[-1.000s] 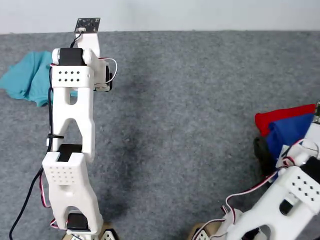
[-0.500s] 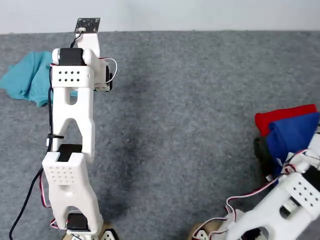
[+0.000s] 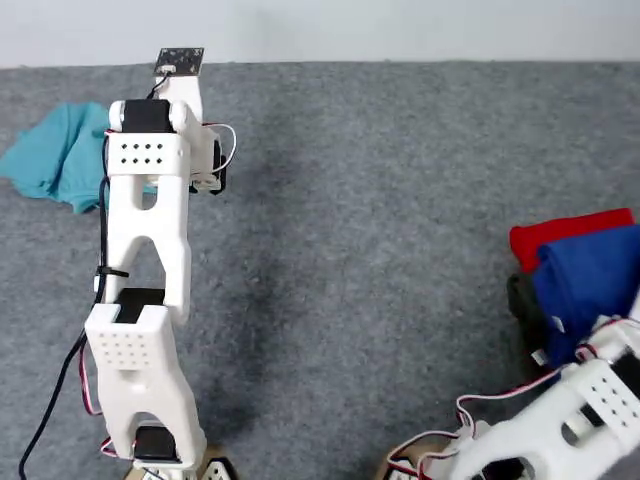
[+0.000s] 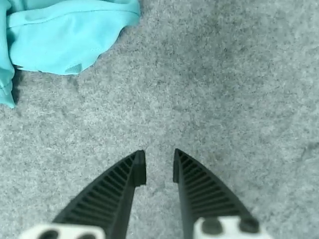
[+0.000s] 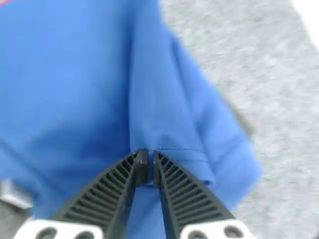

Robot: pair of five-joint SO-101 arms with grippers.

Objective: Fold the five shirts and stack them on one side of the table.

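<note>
Pinched almost shut, the right gripper (image 5: 149, 164) has a fold of the blue shirt (image 5: 75, 74) between its fingertips, right at a stitched hem, with only a thin slit between the two black jaws. In the high view the blue shirt (image 3: 590, 285) lies at the right edge of the tabletop (image 3: 400, 250), about halfway between the near and far edges. It rests on top of the red shirt (image 3: 570, 232), whose folded edge shows on the far side of it. A dark item (image 3: 520, 300) touches the pile on the side toward the middle of the tabletop, but I cannot tell what it is. The right arm (image 3: 560, 420) comes up from the near right corner, with red and white cables (image 3: 500, 385) looping along it, and its end sits over the near part of the blue shirt.

The left gripper (image 4: 159, 167) is slightly open, with a narrow gap between its ribbed jaws. It holds nothing and points down at bare grey surface. The teal shirt (image 4: 65, 30) lies loose and rumpled near it, apart from the fingertips. In the high view the teal shirt (image 3: 55, 155) sits unfolded in the far left corner. The left arm (image 3: 145, 250) stretches from the near edge straight toward the far edge beside that shirt and covers part of its right side. A pale wall (image 3: 400, 30) runs along the far edge.
</note>
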